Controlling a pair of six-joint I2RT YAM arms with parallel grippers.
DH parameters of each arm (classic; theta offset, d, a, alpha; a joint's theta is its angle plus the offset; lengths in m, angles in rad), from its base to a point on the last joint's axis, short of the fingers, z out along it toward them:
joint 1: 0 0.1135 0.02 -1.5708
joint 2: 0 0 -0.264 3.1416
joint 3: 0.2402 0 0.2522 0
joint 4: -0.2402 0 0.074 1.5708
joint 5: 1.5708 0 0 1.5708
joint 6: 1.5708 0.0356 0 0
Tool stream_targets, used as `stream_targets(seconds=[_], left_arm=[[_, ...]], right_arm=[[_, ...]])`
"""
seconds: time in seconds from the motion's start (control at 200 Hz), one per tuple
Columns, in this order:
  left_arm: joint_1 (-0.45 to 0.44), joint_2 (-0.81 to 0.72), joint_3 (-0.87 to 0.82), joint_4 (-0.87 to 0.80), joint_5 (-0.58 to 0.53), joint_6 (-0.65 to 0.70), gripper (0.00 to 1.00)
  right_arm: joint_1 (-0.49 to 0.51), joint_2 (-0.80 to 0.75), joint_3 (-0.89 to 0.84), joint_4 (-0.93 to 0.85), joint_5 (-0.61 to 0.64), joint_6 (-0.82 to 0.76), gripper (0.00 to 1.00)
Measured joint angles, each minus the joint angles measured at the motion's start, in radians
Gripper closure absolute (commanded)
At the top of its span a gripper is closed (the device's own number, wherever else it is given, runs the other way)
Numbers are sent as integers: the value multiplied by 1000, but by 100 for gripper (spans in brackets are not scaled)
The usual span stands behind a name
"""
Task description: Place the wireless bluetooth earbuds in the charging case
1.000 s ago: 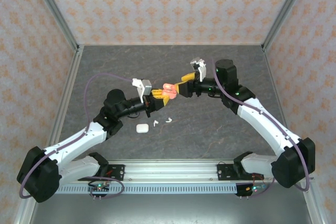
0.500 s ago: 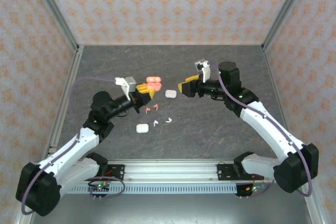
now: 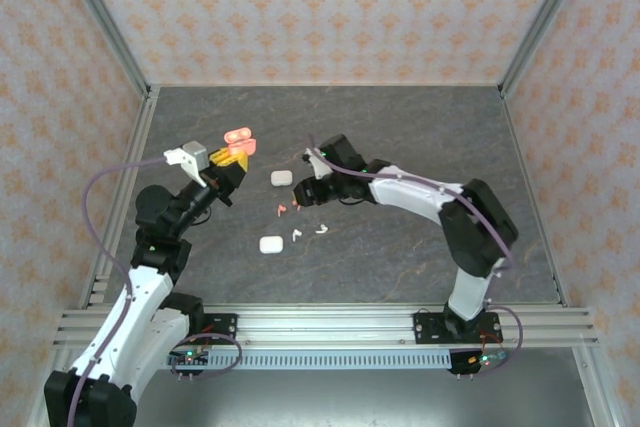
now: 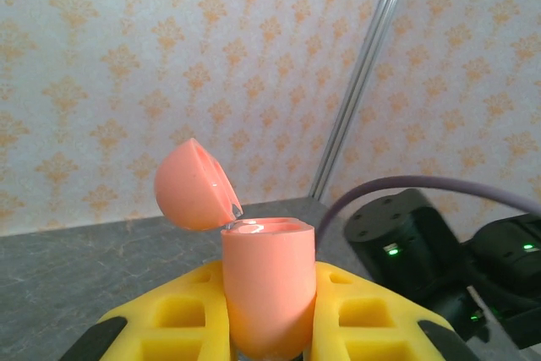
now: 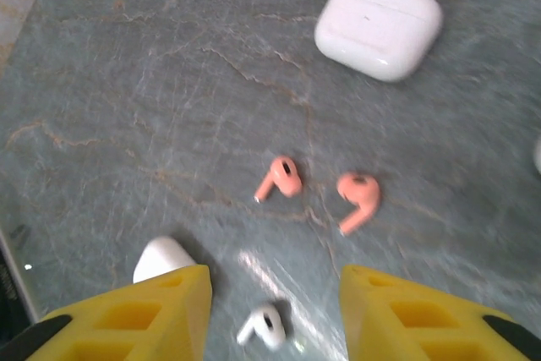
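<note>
Three pebble-shaped cases are in sight: two glossy white cases, shut, one [image 3: 281, 178] near the middle of the tabletop [image 3: 420, 127] and the other [image 3: 270, 244] closer to the near edge. The third is a coral-pink charging case [image 4: 269, 285]. The left gripper [image 3: 228, 155] holds it in the air over the left part of the tabletop, with its yellow jaws pinching its smooth rounded body and its domed lid [image 4: 193, 185] hinged open.

Four earbuds lie on the grey, veined, stone-like surface between the white cases. They are tiny stemmed plastic pieces. Two are coral-pink earbuds [image 5: 281, 177], just beside each other. Two are white earbuds [image 3: 297, 234], a little nearer the near edge.

The right gripper [image 5: 275, 281] hangs over the earbuds with its ribbed yellow jaws spread and nothing between them.
</note>
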Motion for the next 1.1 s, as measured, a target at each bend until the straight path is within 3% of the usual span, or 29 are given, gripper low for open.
stream_targets(seconds=[0.275,0.51,1.101], left_arm=[[0,-102,0,-117,-14,28,100],[0,-101,0,-146,-13,29,100],[0,-101,0,-147,-13,29,100]], right_arm=[[69,253,278,-92,51,-29,58],[90,385,401,-180,71,-55,59],[99,395,397,-222,101,-119,64]])
